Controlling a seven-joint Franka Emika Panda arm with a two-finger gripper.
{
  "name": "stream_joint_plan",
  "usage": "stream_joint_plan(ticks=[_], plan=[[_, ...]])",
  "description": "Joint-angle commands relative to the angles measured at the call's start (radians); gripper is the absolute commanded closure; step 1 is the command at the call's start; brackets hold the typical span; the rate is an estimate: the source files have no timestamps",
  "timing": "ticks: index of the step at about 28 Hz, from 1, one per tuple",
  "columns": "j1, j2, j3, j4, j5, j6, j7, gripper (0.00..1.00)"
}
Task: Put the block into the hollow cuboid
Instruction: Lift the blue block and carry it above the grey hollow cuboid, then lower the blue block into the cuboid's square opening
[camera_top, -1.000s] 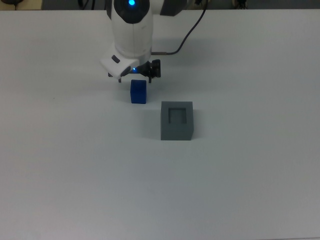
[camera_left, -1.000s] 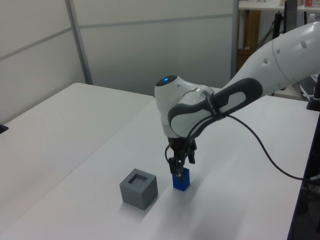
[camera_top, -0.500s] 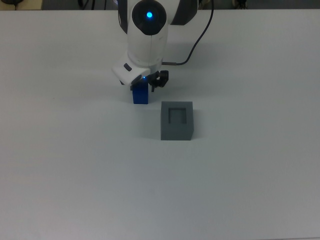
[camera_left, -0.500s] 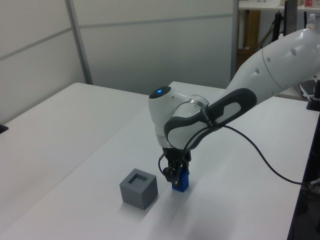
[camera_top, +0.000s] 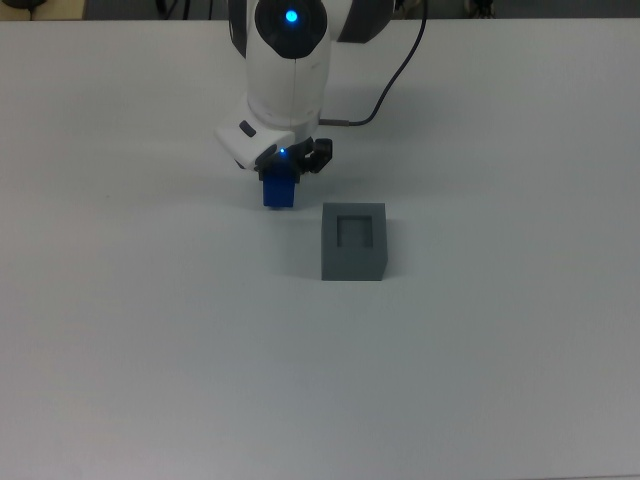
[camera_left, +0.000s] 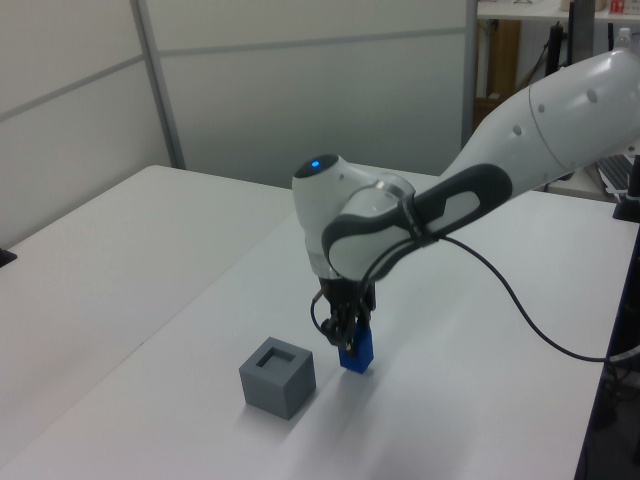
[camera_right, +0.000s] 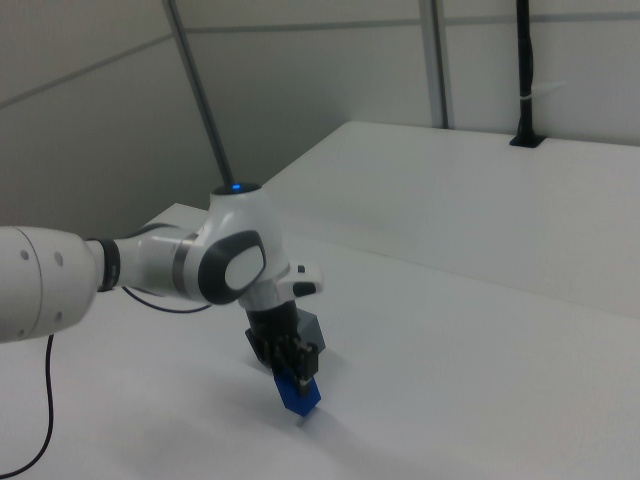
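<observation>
You have even, bright, diffuse light in all three views, and nothing is blown out. The white desk reads slightly grey-blue in the top view. Shadows are soft and faint: a pale smudge lies on the top view's left of the hollow cuboid, and another under the block in the right view. A small blue lamp glows on the arm. Focus holds across every view, with no visible edge distortion.

White table, pale panelled walls.
</observation>
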Motion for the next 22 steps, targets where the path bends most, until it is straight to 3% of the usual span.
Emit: stream_joint_plan(ticks=[1, 5, 10, 15, 22], plan=[[-0.003, -0.008, -0.005, 0.147, -0.001, -0.146, -0.036, 0.86], [0.003, 0.018, -0.005, 0.257, 0.016, -0.174, -0.031, 0.81], [0.018, 0.058, 0.005, 0.342, 0.019, -0.175, -0.024, 0.80], [0.067, 0.153, 0.005, 0.439, 0.002, -0.163, 0.054, 0.80], [0.104, 0.193, 0.008, 0.467, 0.004, -0.165, 0.061, 0.79]])
